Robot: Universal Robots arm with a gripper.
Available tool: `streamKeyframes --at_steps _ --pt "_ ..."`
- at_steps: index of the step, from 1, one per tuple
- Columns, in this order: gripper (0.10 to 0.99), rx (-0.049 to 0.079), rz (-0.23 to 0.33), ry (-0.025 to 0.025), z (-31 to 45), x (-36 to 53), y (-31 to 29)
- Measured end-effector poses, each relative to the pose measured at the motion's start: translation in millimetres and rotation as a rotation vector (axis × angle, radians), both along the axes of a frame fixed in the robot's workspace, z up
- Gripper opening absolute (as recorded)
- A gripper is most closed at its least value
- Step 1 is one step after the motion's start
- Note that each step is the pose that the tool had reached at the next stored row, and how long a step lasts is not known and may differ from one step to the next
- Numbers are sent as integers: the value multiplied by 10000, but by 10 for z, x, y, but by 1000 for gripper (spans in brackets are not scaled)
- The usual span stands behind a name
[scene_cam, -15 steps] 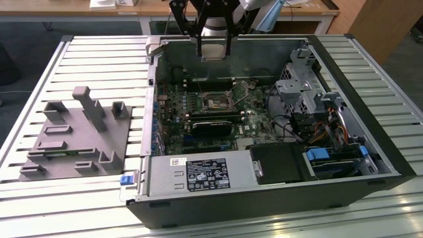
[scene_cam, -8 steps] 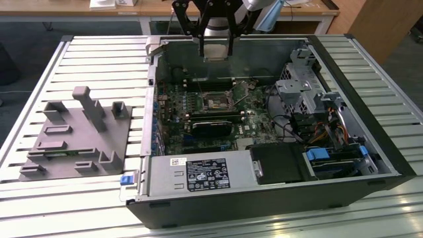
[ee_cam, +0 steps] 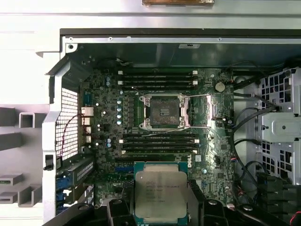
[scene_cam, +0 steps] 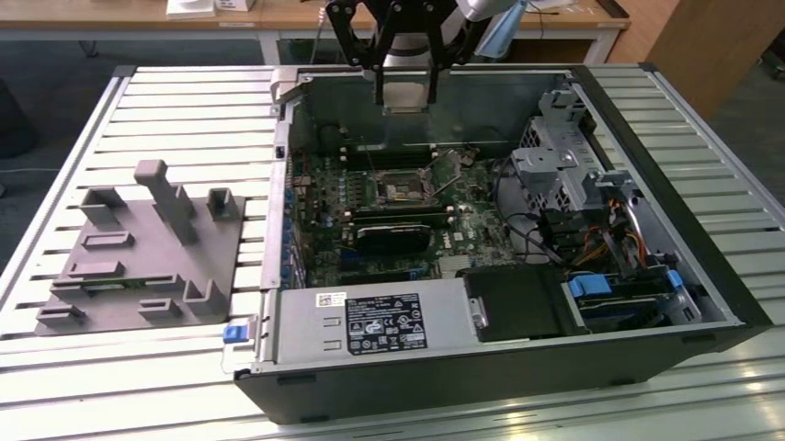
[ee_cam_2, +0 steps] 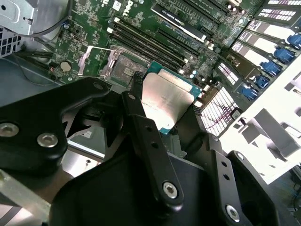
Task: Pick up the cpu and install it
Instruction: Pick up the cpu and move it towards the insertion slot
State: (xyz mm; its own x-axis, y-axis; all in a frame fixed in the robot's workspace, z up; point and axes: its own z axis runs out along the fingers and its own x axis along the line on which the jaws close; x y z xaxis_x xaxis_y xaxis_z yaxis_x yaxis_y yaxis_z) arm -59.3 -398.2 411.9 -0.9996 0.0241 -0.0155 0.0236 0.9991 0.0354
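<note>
Gripper (ee_cam: 161, 206): pinching the cpu (ee_cam: 161, 188) by opposite edges, lid showing.
CPU socket (ee_cam: 163, 110): lying open below and ahead of the gripper, well apart from the cpu.

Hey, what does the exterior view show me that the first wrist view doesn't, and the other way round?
Exterior view: the labelled power supply at the near end of the computer case, and the wooden desk behind it.
First wrist view: the cpu, metal lid facing the camera, held in the gripper and not yet in the socket.
Both: that open, empty socket, the green motherboard around it and the memory slots beside it.
</note>
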Motion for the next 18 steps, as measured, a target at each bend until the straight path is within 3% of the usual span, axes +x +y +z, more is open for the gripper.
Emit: streamKeyframes --at_steps 18 --pt "537 0 1 0 -16 125 12"
